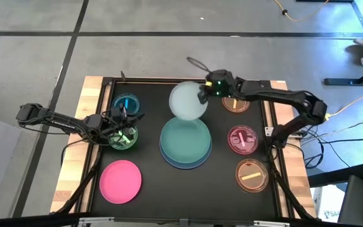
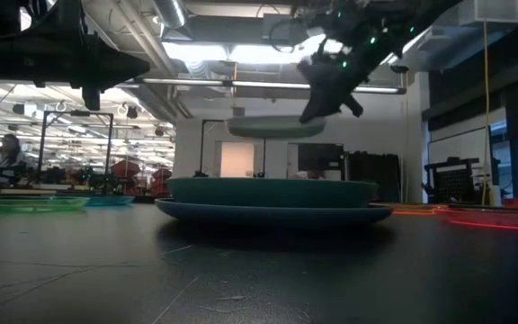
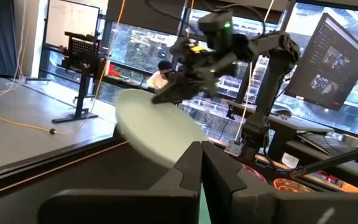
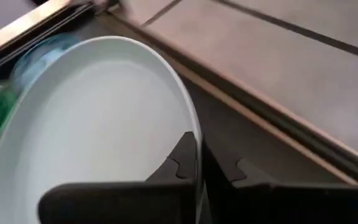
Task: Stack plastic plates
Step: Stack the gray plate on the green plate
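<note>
1. We see the mint plate [image 1: 187,99] carried clear of the table, roughly level in the low view and just behind the central stack; we judge this height lets it pass over the stack's rim.
2. The right gripper [image 1: 204,94] is clamped on the mint plate's edge, both fingers pinching the rim in the right wrist view, so the plate's face stays free to land flat.
3. The stack is a teal plate [image 1: 186,139] nested in a light blue plate [image 1: 184,164] mid-table; largest at the bottom gives a steady base, and the mint plate would fit on top.
4. The pink plate [image 1: 120,181] lies alone at the near left, not yet stacked.
5. Small dishes rest apart: blue dish [image 1: 126,104], green dish [image 1: 123,137], magenta dish [image 1: 242,139], two orange dishes [image 1: 252,174].
6. The left gripper [image 1: 120,123] waits between the blue and green dishes, its fingers pressed together on nothing, out of the right arm's way.
</note>
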